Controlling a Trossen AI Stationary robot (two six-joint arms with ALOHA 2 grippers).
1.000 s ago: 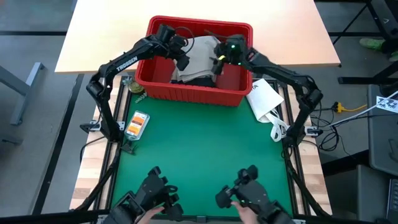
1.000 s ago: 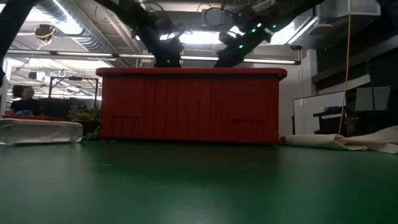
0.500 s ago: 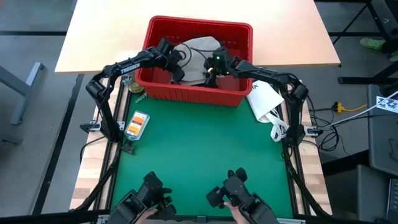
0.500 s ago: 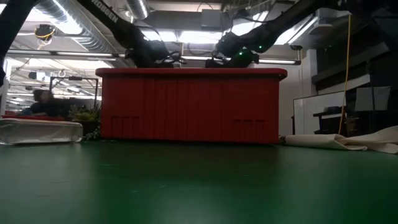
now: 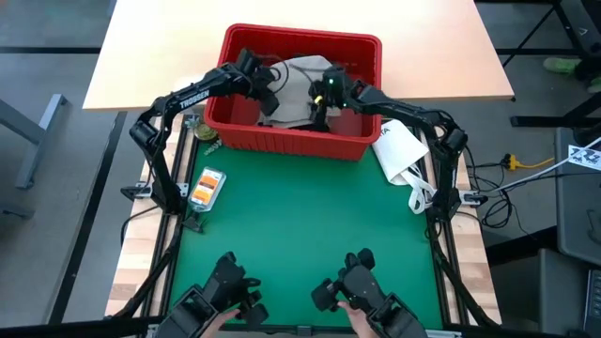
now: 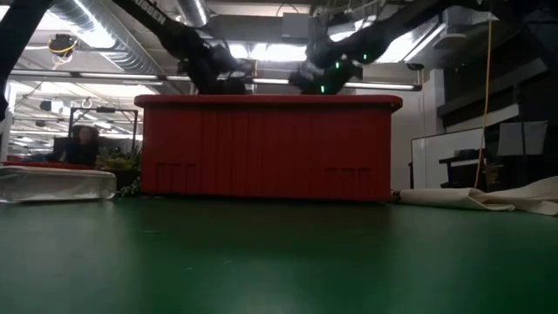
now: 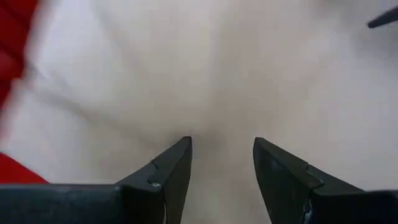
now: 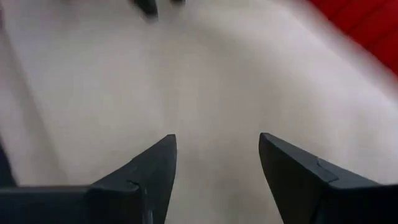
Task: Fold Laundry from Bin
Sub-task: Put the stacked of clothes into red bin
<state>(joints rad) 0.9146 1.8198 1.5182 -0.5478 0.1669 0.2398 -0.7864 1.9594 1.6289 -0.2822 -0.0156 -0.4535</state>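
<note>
The red bin (image 5: 293,141) stands at the far end of the green mat and shows as a red wall (image 6: 266,148) in the low view. On top of the laundry inside lies a tan garment (image 5: 299,80), with a dark garment (image 5: 282,120) under its near edge. My left gripper (image 5: 270,97) reaches into the bin from the left, my right gripper (image 5: 317,108) from the right. Each slants down at the tan cloth. In the wrist views the left gripper (image 7: 222,143) and the right gripper (image 8: 217,140) are open, with pale cloth (image 7: 249,68) filling the picture beyond the fingers. My left gripper's open fingertips (image 7: 183,146) stand right at the tan cloth; I cannot tell whether they touch it. My right gripper's open fingertips (image 8: 168,146) hang close over the same cloth (image 8: 211,81), and touch cannot be told there either.
A white flat packet (image 5: 402,152) lies to the right of the bin, an orange-and-white packet (image 5: 208,186) on the mat's left edge. The bin's red walls (image 8: 367,25) close in on both grippers. A person's hands hold the control arms (image 5: 362,291) at the near edge.
Both grippers have sunk from above the bin's rim down into the bin toward the tan garment. My right gripper has also gone a little toward the table's left. The tan garment lies as before.
</note>
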